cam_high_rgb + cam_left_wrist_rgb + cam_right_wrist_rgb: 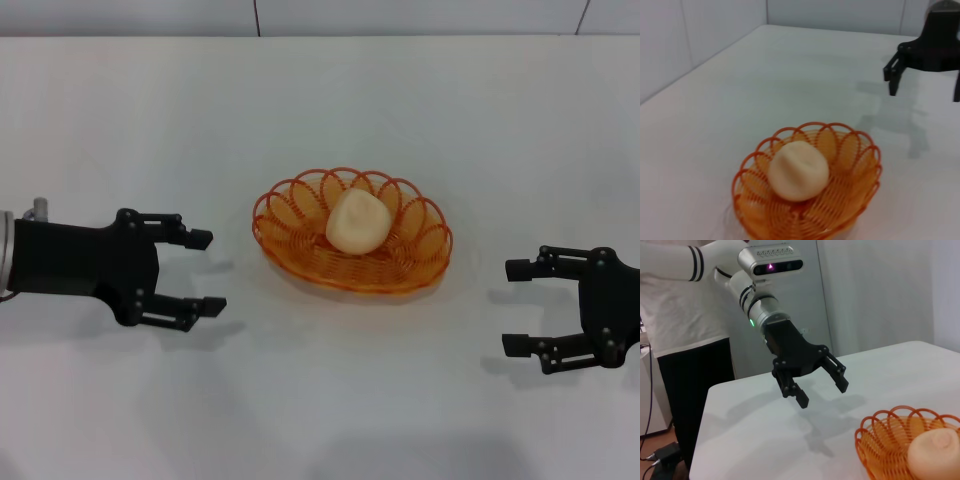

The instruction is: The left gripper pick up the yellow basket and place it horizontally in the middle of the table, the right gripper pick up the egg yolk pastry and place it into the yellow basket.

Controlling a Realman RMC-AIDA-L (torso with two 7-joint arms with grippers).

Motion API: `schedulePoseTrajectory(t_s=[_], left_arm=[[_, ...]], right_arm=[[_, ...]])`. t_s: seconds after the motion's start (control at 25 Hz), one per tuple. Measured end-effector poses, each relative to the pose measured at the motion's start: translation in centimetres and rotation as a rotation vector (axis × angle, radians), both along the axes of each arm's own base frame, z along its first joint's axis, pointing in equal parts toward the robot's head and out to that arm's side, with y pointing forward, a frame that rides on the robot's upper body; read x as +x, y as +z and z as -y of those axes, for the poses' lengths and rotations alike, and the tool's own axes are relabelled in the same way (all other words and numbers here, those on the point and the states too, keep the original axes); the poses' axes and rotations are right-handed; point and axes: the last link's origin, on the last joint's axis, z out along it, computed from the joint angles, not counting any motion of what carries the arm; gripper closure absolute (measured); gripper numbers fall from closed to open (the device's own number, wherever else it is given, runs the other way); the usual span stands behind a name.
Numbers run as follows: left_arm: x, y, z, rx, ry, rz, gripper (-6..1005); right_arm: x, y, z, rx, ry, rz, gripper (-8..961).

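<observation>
The yellow basket [352, 232], an oval orange woven wire basket, lies lengthwise across the middle of the white table [320, 110]. The egg yolk pastry [356, 221], a pale cream bun, rests inside it. Both also show in the left wrist view, basket [855, 187] and pastry [798, 170], and in the right wrist view, basket [879, 436] and pastry [934, 450]. My left gripper [206, 272] is open and empty, left of the basket and apart from it; it also shows in the right wrist view [822, 386]. My right gripper [512, 307] is open and empty, right of the basket.
The table's far edge meets a grey wall [400, 15]. The right gripper's claw [925, 50] shows far off in the left wrist view. In the right wrist view, a person and a cable on the floor [660, 452] show beyond the table's edge.
</observation>
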Motion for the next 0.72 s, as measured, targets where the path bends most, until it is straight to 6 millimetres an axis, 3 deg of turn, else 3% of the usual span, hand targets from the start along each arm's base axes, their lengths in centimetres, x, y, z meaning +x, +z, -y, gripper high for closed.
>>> schedulePoseTrajectory(t_s=[0.72], left_arm=[[0.45, -0.01, 0.01, -0.054, -0.03, -0.025, 199]], right_arm=[[-0.05, 0.42, -0.16, -0.003, 0.003, 0.0, 85]])
